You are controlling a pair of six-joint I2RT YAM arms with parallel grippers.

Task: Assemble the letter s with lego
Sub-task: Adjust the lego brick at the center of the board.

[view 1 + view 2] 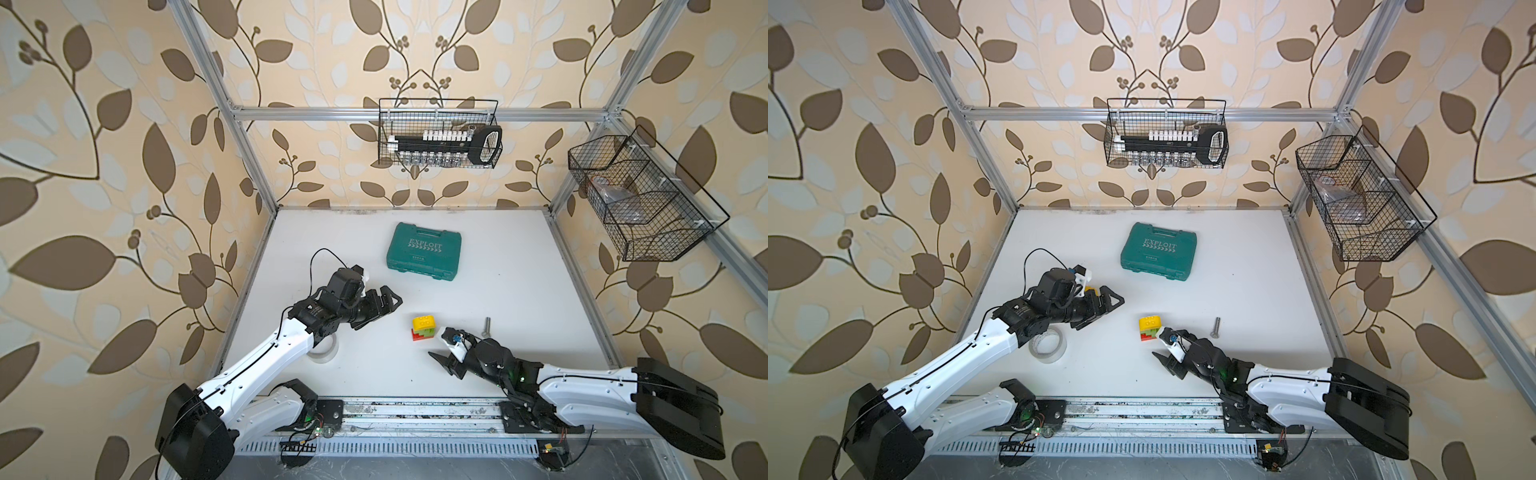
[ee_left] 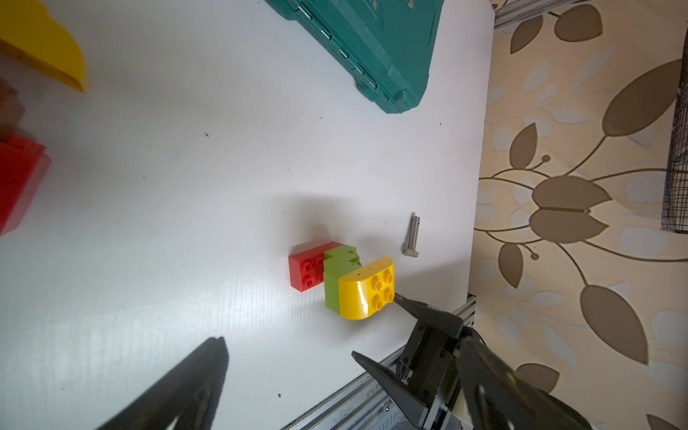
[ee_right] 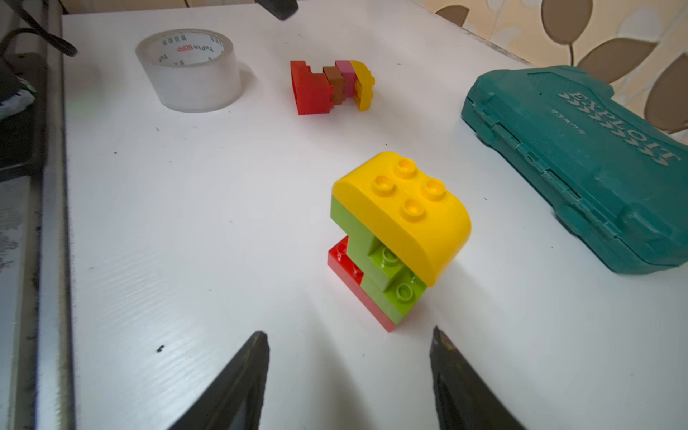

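Yellow caps the standing lego stack [image 3: 400, 238] — green bricks step down beneath it onto a red base, all upright on the white table [image 1: 519, 291], nearer my right arm. My right gripper [image 3: 349, 333] sits just short of it, jaws parted with nothing between them. From the left wrist camera one fingertip [image 2: 409, 304] is right at the yellow brick's edge, and I can't tell whether it touches.

A second lego stack [image 3: 331, 87] of red, brown, pink and yellow lies on its side near the tape roll [image 3: 188, 70]. The top views hide it under my left gripper [image 1: 388, 301], whose jaws stand spread wide and grip nothing. The grey bolt [image 1: 486, 326] lies just beside the right gripper, and the green tool case [image 1: 424, 249] rests closed farther back on the table.
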